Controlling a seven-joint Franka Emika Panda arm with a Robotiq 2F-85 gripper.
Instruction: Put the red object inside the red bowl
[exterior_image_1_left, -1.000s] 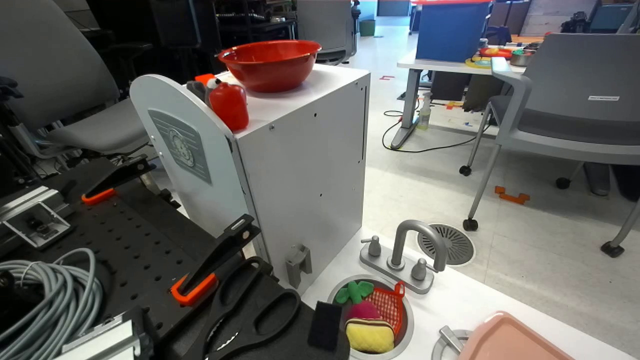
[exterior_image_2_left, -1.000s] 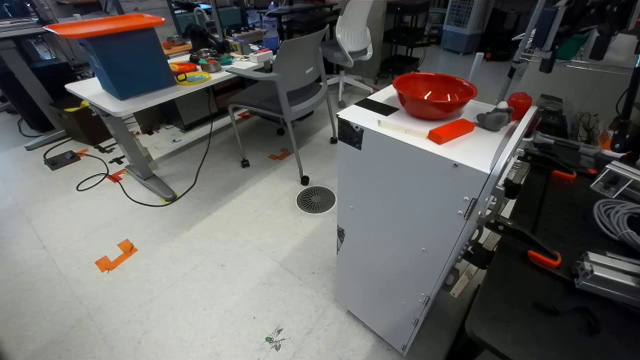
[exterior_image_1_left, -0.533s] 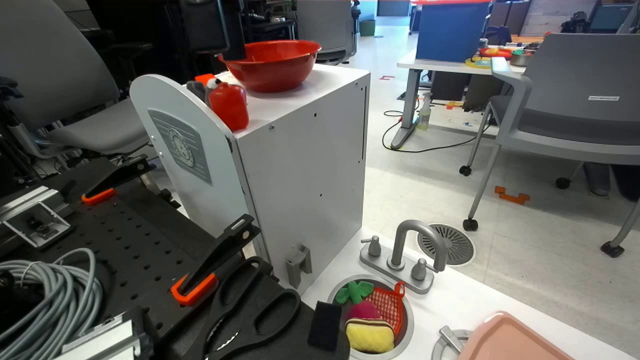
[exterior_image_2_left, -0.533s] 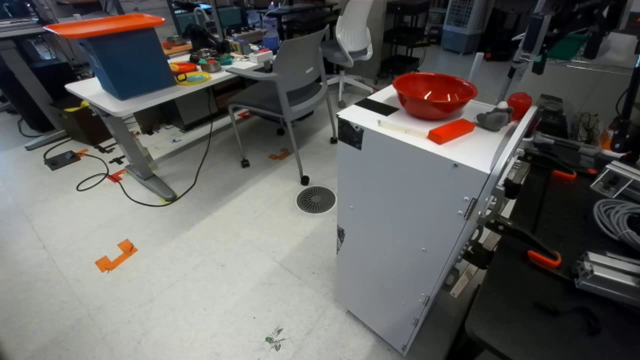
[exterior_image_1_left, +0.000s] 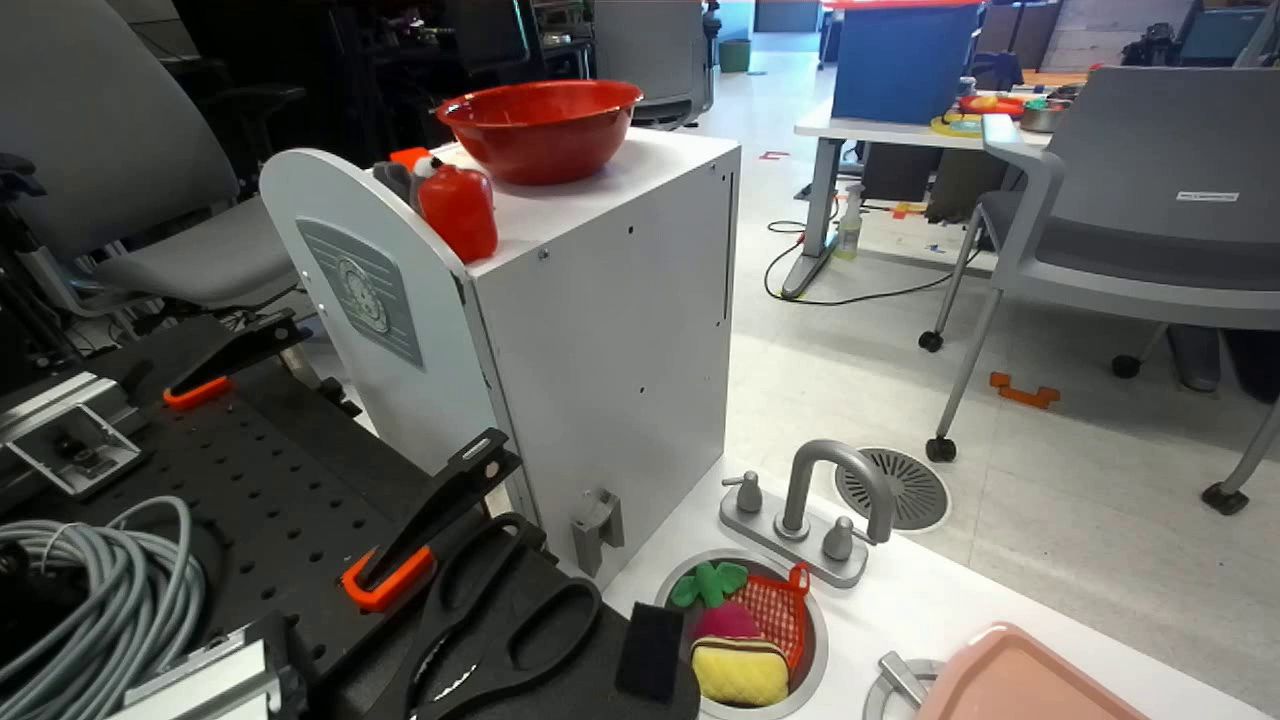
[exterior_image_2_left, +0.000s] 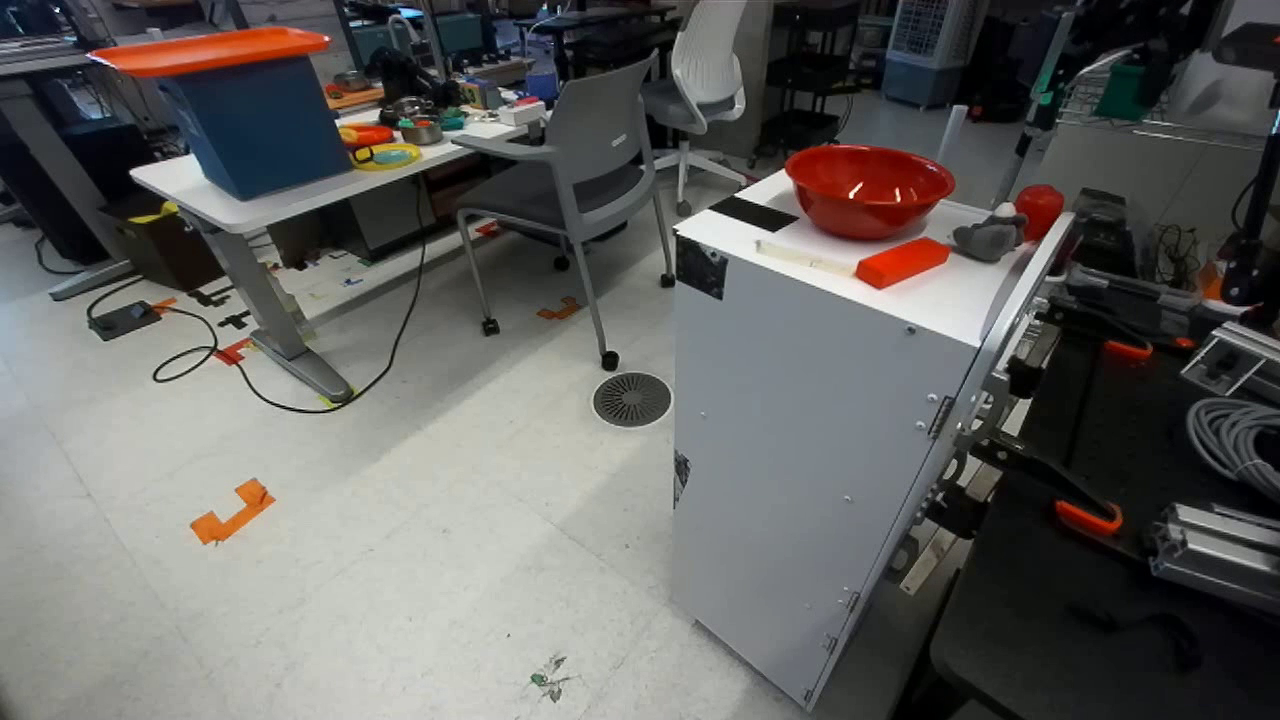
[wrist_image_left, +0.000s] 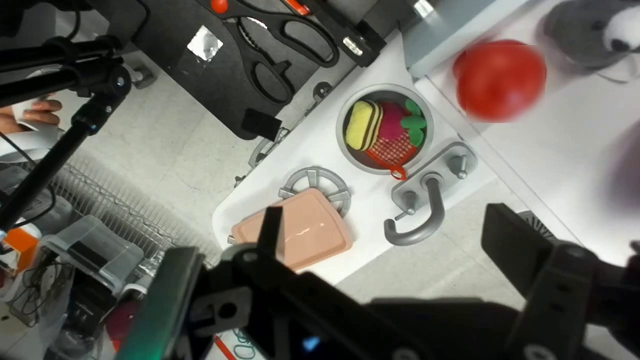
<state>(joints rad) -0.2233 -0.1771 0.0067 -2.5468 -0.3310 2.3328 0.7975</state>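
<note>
We judge the whole task left: the red lump (exterior_image_1_left: 458, 213) sits on the counter (exterior_image_1_left: 655, 162) outside the bowl (exterior_image_1_left: 553, 148), and our wide, empty hand (wrist_image_left: 388, 231) has yet to grasp, carry and release it.

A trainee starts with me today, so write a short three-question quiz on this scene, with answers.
1. True or false: the red lump is outside the red bowl.
2. Choose one: the yellow toy sits in A) the blue bin, B) the sink, C) the pink tray.
3. Fill in the blank: in the wrist view, the gripper has its jaws ____.

Key: 1. True. 2. B. 3. Open.
</note>
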